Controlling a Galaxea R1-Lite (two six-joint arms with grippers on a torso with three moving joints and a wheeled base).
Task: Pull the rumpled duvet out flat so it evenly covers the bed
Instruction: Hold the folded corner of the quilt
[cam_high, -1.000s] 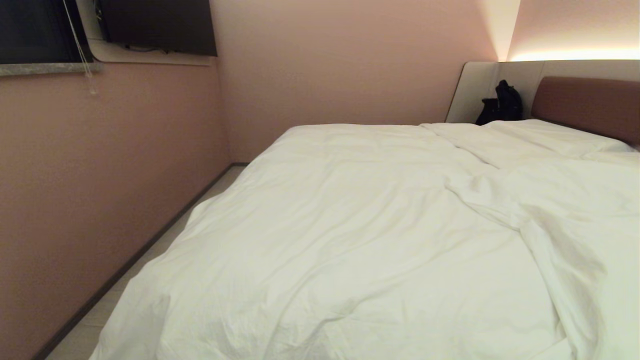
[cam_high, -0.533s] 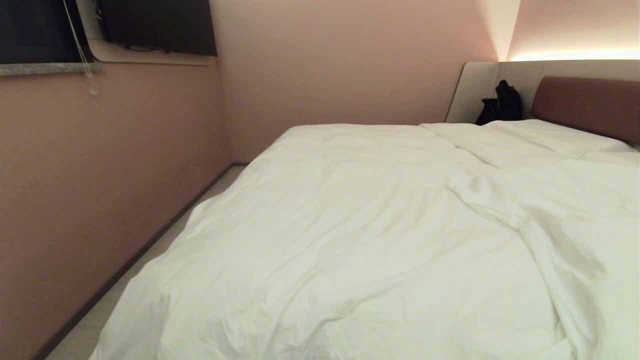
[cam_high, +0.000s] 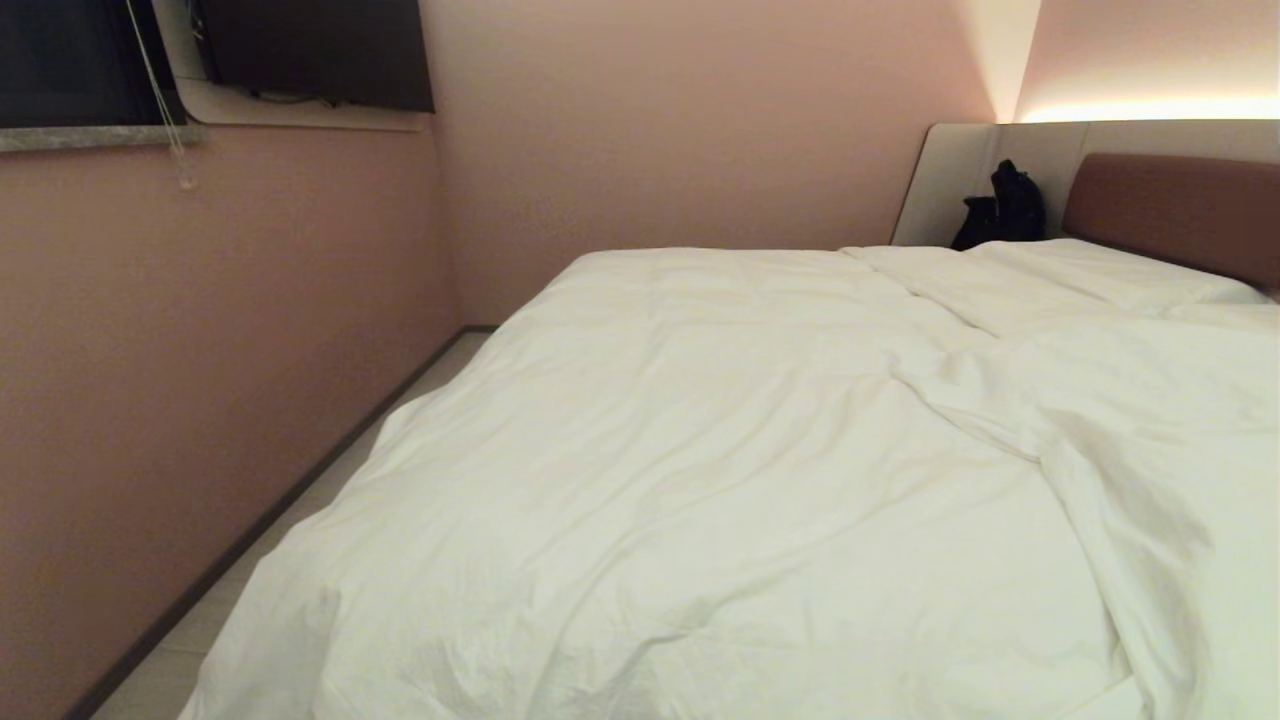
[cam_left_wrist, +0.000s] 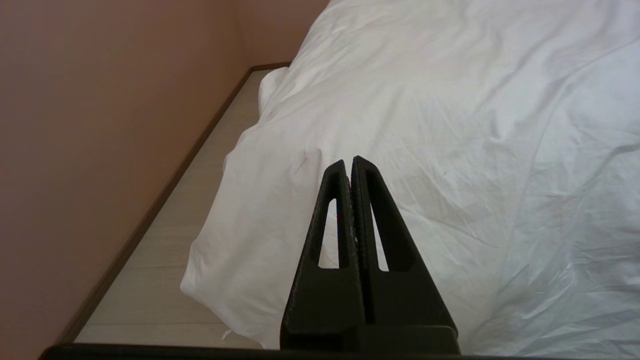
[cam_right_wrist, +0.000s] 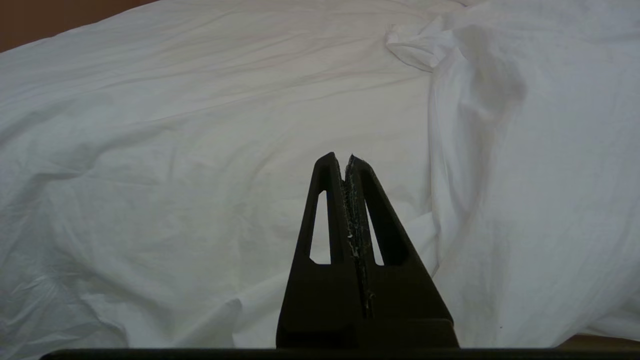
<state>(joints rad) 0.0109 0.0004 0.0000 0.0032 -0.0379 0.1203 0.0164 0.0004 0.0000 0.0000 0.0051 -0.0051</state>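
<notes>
Left end effector (cam_left_wrist: 352, 161) pinched closed, empty, over the duvet's (cam_high: 700, 480) near corner; right end effector (cam_right_wrist: 345, 159) closed too, above a bunched fold. Only the wrist views show either. Duvet runs lengthwise up the bed (cam_high: 1170, 210) toward the headboard, ridged along its right; black bag (cam_high: 1005, 208) beyond.

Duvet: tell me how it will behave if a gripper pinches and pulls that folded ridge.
The duvet looks soft and creased, so probably floppy: it should drape, not lift flat. Its puffy bulk suggests drag. The ridge likely unfolds gradually.
</notes>
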